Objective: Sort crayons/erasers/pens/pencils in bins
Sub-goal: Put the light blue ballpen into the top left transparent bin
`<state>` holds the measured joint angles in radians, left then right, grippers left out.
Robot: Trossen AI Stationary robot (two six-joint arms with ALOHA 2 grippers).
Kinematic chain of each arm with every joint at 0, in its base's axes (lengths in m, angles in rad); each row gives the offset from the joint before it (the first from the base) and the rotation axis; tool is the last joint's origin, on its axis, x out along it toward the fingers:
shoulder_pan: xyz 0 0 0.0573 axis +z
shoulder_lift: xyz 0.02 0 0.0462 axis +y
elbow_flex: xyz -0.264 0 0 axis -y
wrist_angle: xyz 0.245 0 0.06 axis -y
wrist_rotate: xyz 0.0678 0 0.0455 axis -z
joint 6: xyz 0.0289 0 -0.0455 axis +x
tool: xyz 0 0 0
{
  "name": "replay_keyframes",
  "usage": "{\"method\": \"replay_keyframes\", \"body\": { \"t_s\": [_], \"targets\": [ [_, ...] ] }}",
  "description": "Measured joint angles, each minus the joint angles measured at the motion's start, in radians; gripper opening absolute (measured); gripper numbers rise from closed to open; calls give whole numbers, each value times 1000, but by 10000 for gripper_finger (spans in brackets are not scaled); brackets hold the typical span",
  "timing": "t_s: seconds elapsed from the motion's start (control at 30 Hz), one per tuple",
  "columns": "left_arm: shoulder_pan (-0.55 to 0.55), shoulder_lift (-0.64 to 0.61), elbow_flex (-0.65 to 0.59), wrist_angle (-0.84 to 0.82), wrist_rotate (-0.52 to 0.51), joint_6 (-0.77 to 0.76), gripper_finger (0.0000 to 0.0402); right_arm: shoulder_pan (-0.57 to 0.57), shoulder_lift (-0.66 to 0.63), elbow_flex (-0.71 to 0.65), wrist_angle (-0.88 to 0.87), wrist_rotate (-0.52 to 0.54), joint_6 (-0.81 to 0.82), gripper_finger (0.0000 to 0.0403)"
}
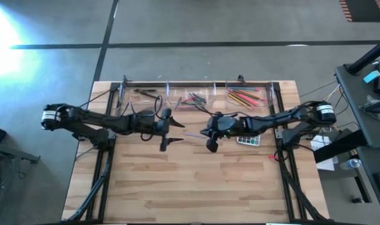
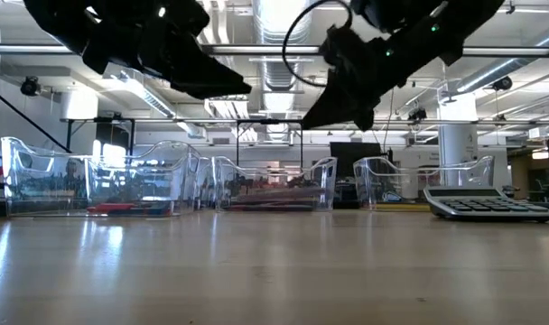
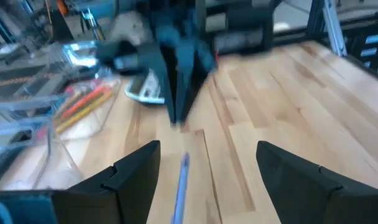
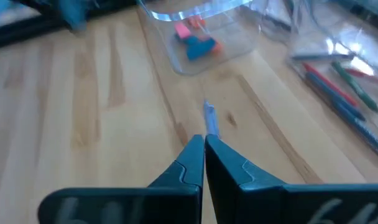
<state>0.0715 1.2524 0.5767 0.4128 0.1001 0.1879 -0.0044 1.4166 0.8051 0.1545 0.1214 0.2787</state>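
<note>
A thin blue stick [image 3: 179, 183] lies flat on the wooden table [image 1: 196, 181], between my two grippers [image 1: 193, 134]. My left gripper [image 3: 207, 162] hovers open over the stick, one finger on either side of its near end, touching nothing. My right gripper [image 4: 204, 140] is shut and empty, raised off the table [image 2: 333, 113], with the stick [image 4: 210, 118] showing just past its fingertips. Several clear bins [image 1: 196, 95] stand in a row along the far edge. One holds pink and blue erasers [image 4: 194, 37], another orange and yellow pencils [image 3: 83, 107], and another red, green and blue sticks [image 4: 338, 87].
A grey calculator [image 1: 247, 140] lies on the table under my right arm, also in the low view [image 2: 491, 203]. A metal rail [image 1: 196, 81] runs behind the bins. The near half of the table is bare wood.
</note>
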Motion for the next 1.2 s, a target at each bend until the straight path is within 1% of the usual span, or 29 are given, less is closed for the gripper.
{"method": "replay_keyframes", "body": {
  "t_s": [0.17,0.27,0.33,0.47,0.57,0.67,0.8,0.9,1.0,1.1,1.2],
  "targets": [
    [1,34,12,-4,0,2,252,0,-31,-33,-21,10,-2,7],
    [1,31,17,-2,0,2,252,-1,-6,-33,-20,11,-40,11],
    [1,23,17,-3,0,2,252,-1,23,-32,-11,10,-65,21],
    [0,13,16,-3,0,2,252,-11,100,-30,-15,-9,-63,63],
    [0,13,13,-5,0,1,252,-23,167,-22,26,-46,-46,103],
    [0,13,12,-3,0,1,252,-37,233,-12,63,-51,-72,138],
    [0,13,9,-4,0,0,252,-61,302,26,75,-60,-95,167],
    [0,13,7,-4,0,0,252,-72,350,48,70,-114,-108,174],
    [0,13,6,-4,0,0,252,-73,388,62,79,-122,-97,173],
    [0,13,7,-5,0,0,252,-77,424,62,88,-123,-79,164],
    [0,13,10,-4,0,-1,252,-77,449,61,75,-119,-88,145]
  ]
}}
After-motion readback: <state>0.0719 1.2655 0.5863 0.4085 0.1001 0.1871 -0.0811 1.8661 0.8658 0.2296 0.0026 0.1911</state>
